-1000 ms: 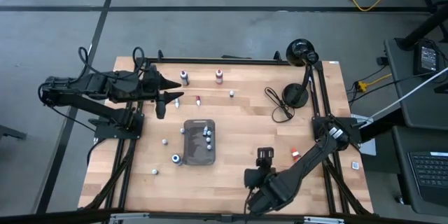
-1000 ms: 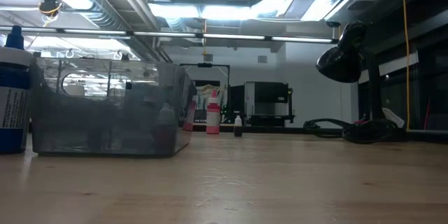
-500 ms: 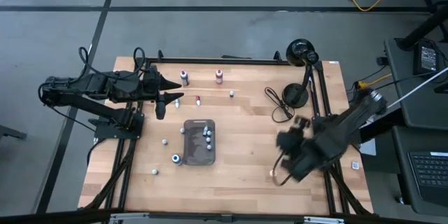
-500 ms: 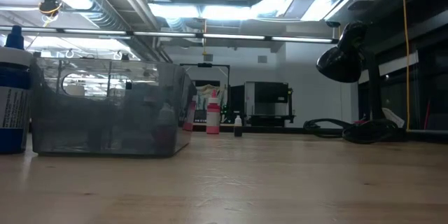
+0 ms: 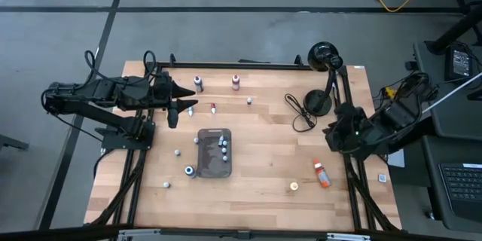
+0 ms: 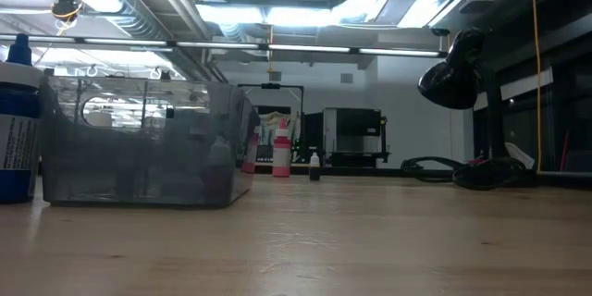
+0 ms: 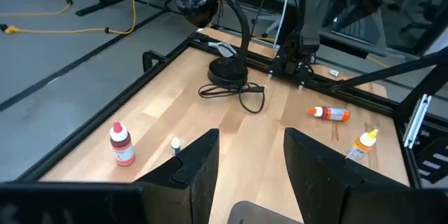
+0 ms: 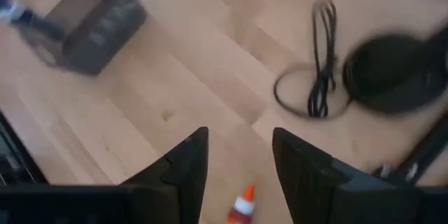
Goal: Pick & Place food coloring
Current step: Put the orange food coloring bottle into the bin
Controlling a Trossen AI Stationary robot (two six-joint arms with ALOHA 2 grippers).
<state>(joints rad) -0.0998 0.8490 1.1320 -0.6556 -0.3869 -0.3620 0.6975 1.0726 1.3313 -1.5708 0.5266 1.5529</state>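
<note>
The food coloring bottles are scattered over the wooden table. Several small ones stand in the dark grey tray (image 5: 214, 153). A red one (image 5: 236, 83) and a dark one (image 5: 199, 83) stand near the far edge. An orange one (image 5: 321, 173) lies on its side at the near right, beside a small yellow one (image 5: 294, 187). My left gripper (image 5: 188, 99) hovers open over the far left, nothing between its fingers (image 7: 199, 164). My right gripper (image 5: 337, 137) is open and raised at the table's right edge, above the orange bottle (image 8: 243, 210).
A black desk lamp (image 5: 322, 56) with its base (image 5: 317, 102) and a coiled cable (image 5: 300, 113) occupies the far right. Loose tiny bottles stand left of the tray (image 5: 178, 151) and near its front corner (image 5: 189, 170). Black frame rails run along the table's edges.
My right gripper has swung from the table's near edge toward the right edge and upward, rolling as it went; its fingers stay apart. The orange and yellow bottles it stood over now show in full. The left arm has kept still.
</note>
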